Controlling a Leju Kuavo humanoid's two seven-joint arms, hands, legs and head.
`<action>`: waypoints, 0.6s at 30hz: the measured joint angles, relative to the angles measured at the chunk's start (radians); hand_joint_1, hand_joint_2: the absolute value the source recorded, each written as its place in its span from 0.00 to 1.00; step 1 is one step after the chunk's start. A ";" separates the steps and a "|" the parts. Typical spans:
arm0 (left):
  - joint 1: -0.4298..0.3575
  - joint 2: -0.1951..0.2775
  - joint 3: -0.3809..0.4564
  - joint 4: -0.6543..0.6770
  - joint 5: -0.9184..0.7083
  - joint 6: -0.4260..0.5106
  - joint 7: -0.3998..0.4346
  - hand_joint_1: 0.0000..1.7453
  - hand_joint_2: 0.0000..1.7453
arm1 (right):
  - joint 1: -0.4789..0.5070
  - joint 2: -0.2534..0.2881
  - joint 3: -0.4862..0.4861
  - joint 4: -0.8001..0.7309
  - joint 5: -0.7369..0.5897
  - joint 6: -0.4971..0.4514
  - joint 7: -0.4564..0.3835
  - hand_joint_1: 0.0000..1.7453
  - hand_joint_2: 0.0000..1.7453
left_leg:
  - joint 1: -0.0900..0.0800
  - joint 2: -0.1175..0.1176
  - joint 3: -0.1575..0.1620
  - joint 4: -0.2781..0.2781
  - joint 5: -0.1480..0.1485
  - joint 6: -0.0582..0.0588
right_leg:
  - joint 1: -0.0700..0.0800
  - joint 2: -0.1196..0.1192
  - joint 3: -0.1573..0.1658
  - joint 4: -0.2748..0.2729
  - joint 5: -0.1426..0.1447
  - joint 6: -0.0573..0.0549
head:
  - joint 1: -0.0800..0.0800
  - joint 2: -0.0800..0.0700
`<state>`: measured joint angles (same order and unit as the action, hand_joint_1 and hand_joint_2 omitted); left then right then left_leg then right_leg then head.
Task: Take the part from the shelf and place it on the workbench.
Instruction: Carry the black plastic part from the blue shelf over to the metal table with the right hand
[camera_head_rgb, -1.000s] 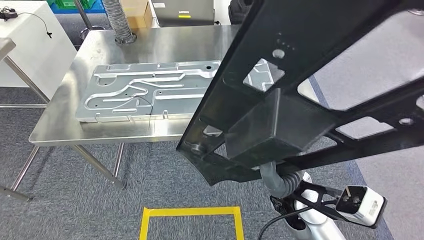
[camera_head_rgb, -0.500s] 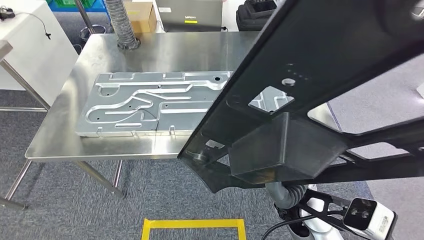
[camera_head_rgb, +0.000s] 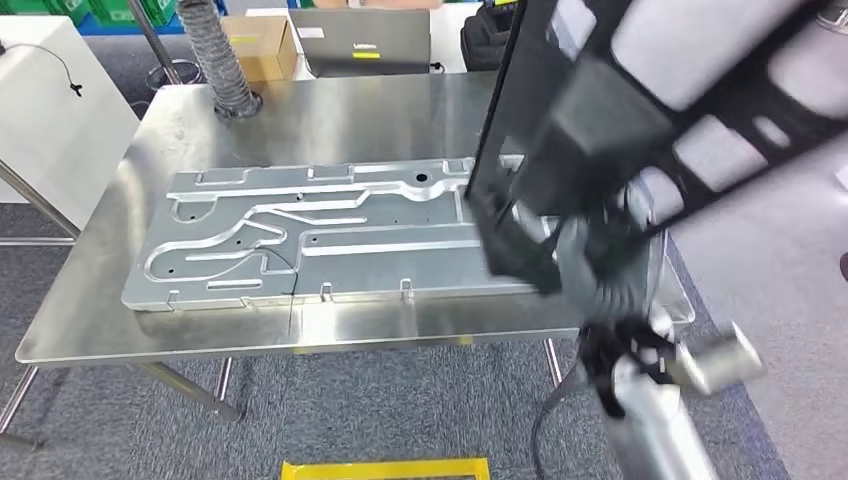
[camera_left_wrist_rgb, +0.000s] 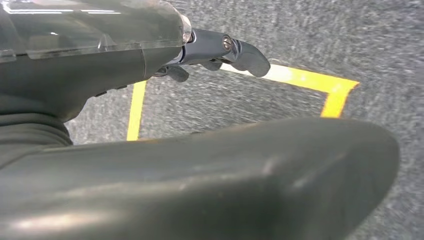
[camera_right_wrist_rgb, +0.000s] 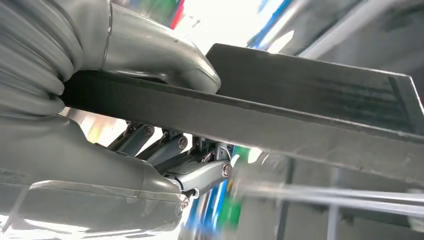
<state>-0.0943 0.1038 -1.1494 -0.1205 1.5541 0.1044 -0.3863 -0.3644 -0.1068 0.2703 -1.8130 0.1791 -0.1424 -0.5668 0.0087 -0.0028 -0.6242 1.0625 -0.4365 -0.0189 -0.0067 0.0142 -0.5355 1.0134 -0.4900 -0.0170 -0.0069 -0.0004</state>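
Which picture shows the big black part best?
The head view: the black part appears almost whole, though blurred, above the workbench. The right wrist view shows one edge of it, close up, gripped by the right hand. The left wrist view looks at floor.

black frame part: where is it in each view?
Head view: black frame part, upper right, over the workbench.
Right wrist view: dark bar crossing the picture, gripped by the right hand.
Left wrist view: not in it.
Shared landmark: the right hand.

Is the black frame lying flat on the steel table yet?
No, the black frame is up in the air above the steel table, gripped in the right robot hand.
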 joint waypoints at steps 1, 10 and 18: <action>-0.002 0.001 -0.001 0.000 0.000 -0.002 0.000 0.00 0.00 | -0.056 -0.008 -0.026 0.075 0.058 -0.025 0.020 1.00 1.00 | -0.002 0.001 0.005 -0.028 0.014 0.006 | 0.001 0.001 0.001 0.001 -0.003 0.007 | 0.000 0.000; -0.004 0.005 -0.010 0.000 0.002 -0.003 -0.002 0.00 0.00 | -0.362 -0.039 -0.075 0.569 0.431 -0.185 0.159 1.00 1.00 | -0.001 -0.003 0.009 -0.049 0.021 0.048 | -0.001 -0.008 -0.164 0.298 -0.128 0.044 | 0.000 0.000; -0.003 0.006 -0.020 0.000 0.002 -0.003 -0.002 0.00 0.00 | -0.425 -0.040 -0.072 0.691 0.497 -0.194 0.200 1.00 1.00 | -0.007 -0.009 0.018 -0.040 -0.001 0.026 | 0.007 -0.007 -0.086 0.014 0.053 0.022 | 0.000 0.000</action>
<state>-0.0973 0.1095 -1.1694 -0.1205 1.5558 0.1013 -0.3882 -0.7897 -0.1469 0.1984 -1.1220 0.6761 -0.3364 -0.3663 0.0022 -0.0114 -0.6058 1.0221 -0.4373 0.0073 0.0006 0.0068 -0.6211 1.0275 -0.4368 0.0050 -0.0069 -0.0004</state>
